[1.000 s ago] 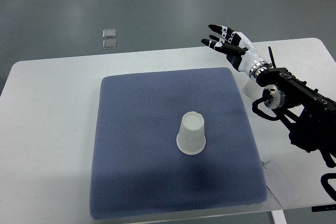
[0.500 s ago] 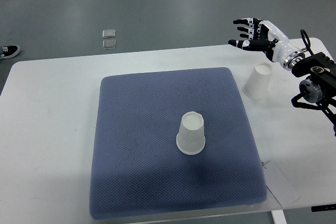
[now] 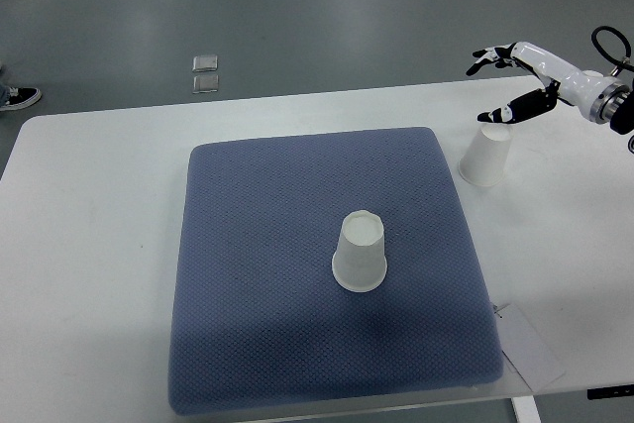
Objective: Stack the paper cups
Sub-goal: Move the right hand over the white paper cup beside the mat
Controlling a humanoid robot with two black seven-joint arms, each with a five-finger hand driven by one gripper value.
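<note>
A: Blue-grey quilted mat (image 3: pixel 267 274) fills the middle of the frame on the white table (image 3: pixel 89 245), and 1 paper cup (image 3: pixel 361 252) stands upside down near its centre. See the second cup (image 3: pixel 486 156)?

B: Yes, right of centre in the upper half, also upside down, on bare table just off the mat's right edge. The 2 cups are well apart.

A: And the right hand (image 3: pixel 515 81)?

B: It comes in from the upper right edge. Fingers are spread and it holds nothing; the thumb points left just above the second cup's base, the other fingers reach up and left. Whether the thumb touches the cup I can't tell from this angle.

A: Left arm?

B: Not in the frame at all.

A: So which step is this?

B: My reading: the reach for the first grasp. Nothing is stacked yet, so the task is barely begun.

A: What does the next move need?

B: Probably the hand dropping lower so the fingers go around the second cup's wall, then a light squeeze, since thin paper will likely crush or tip. After that, a lift and a carry down-left to sit it over the cup on the mat.

A: Anything else around?

B: 2 small clear squares (image 3: pixel 206 73) on the floor at upper left, and a shoe (image 3: pixel 20 97) at the left edge.
</note>
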